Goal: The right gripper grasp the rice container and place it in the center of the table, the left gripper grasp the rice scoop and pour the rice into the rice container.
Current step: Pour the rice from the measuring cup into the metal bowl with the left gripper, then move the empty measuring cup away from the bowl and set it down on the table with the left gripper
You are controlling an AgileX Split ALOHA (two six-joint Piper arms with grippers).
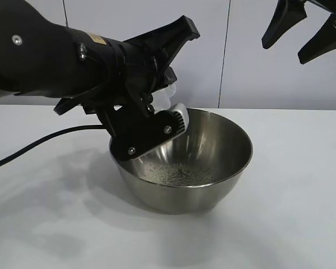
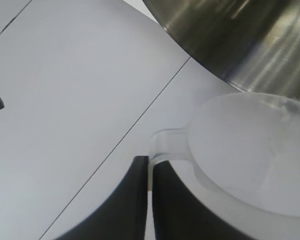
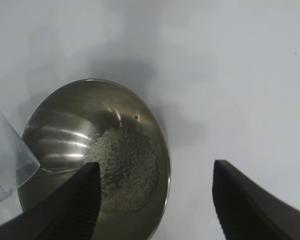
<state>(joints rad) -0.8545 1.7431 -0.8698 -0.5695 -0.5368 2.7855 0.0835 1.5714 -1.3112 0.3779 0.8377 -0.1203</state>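
My left gripper (image 1: 157,120) reaches in from the left of the exterior view and sits at the near-left rim of the rice container (image 1: 213,190), its fingers clamped tight on the short handle of the rice scoop (image 1: 176,112). In my left wrist view the two dark fingers (image 2: 135,200) pinch that clear handle between them, and the frosted cup of the scoop (image 2: 255,150) fills the lower right of the frame, right up against the steel wall of the container (image 2: 240,40) at the upper right. The scoop is tipped over the rim — only a pale sliver of it shows past my wrist in the exterior view.

The container stands upright on the table (image 1: 302,224), a little right of the middle of the exterior frame. The rice (image 1: 179,174) lies as a low whitish patch on its bottom; from my right wrist view it shows as a grainy disc (image 3: 125,165) in the lower left of the frame, with a corner of the scoop (image 3: 10,155) at the left edge over the rim.

My right gripper (image 1: 305,28) hangs in the upper right corner of the exterior view, well apart from the container, jaws spread and holding nothing — in its own view the two dark fingers (image 3: 65,210) stand wide apart, the left one over the container and the right one over bare table.
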